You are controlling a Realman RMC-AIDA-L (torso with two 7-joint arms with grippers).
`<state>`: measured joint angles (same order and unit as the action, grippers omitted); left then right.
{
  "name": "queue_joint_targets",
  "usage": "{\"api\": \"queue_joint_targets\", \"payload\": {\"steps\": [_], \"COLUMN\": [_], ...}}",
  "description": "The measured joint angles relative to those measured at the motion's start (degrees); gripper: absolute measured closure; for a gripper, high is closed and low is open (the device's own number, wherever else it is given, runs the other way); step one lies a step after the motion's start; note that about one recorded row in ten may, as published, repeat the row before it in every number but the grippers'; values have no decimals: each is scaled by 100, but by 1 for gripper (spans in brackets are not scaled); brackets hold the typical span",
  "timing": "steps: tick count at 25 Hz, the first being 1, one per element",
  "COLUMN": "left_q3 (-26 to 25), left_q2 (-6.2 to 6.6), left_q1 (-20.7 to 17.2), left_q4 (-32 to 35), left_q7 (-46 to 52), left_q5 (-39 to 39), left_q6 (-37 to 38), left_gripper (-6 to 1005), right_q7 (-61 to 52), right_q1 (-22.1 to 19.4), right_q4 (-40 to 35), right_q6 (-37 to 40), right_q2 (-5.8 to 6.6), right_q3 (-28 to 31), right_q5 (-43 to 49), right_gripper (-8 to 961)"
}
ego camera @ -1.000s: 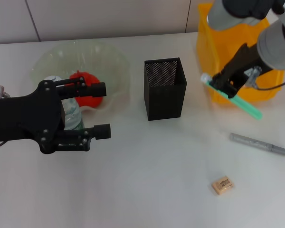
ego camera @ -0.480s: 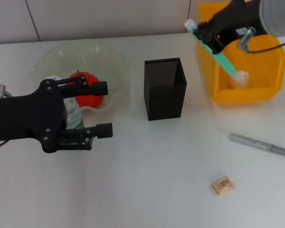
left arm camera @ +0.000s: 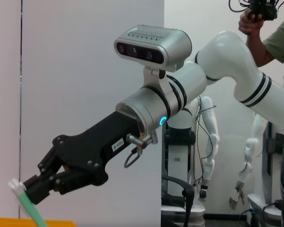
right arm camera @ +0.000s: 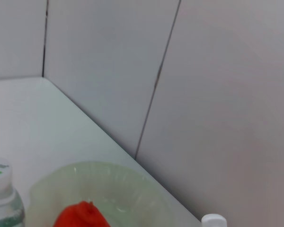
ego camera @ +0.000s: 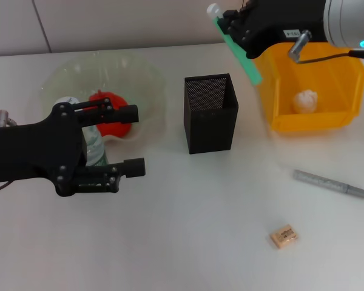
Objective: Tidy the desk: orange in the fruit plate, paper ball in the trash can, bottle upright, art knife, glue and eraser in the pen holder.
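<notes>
**A:** How will that glue stick [ego camera: 235,41] handle? It's the slim green tube with the white cap.

**B:** Light and rigid, I'd judge, with a smooth plastic barrel that could pivot in a pinch. The right gripper [ego camera: 238,28] has it clamped near the capped end, so the long green body hangs slantwise below the fingers. A hold nearer the middle would swing less.

**A:** Where is it now?

**B:** In the air, above the back of the desk [ego camera: 188,242], between the pen holder [ego camera: 210,113] and the trash can [ego camera: 307,88]. It's tilted, not upright, so it would need squaring up over the black mesh cup's mouth.

**A:** And around it?

**B:** The paper ball [ego camera: 304,100] lies in the yellow bin. The orange [ego camera: 108,117] sits in the fruit plate [ego camera: 139,79]. The bottle [ego camera: 92,145] stands by the plate, and the left gripper [ego camera: 131,139] is above it with its fingers spread wide, not touching that I can see. The eraser [ego camera: 284,236] and a grey pen-like tool [ego camera: 330,183], probably the art knife, lie on the near right of the desk.
</notes>
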<state>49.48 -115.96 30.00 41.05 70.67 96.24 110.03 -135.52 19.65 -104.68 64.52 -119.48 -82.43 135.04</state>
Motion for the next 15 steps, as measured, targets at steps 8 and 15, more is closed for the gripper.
{"api": "queue_joint_targets", "payload": {"steps": [8, 15], "left_q3": [-10, -10], "left_q2": [-12, -14], "left_q1": [12, 24], "left_q4": [-10, -10], "left_q7": [-1, -1], "left_q5": [0, 0], "left_q6": [-12, -32], "left_gripper": [212, 212], "right_q7": [1435, 2931], "right_q1": [-355, -378], "right_q4": [756, 1690], "right_q6": [-543, -505], "right_q2": [11, 15], "right_q3": [119, 589], "right_q5": [-1460, -2936], "right_gripper": [868, 864]}}
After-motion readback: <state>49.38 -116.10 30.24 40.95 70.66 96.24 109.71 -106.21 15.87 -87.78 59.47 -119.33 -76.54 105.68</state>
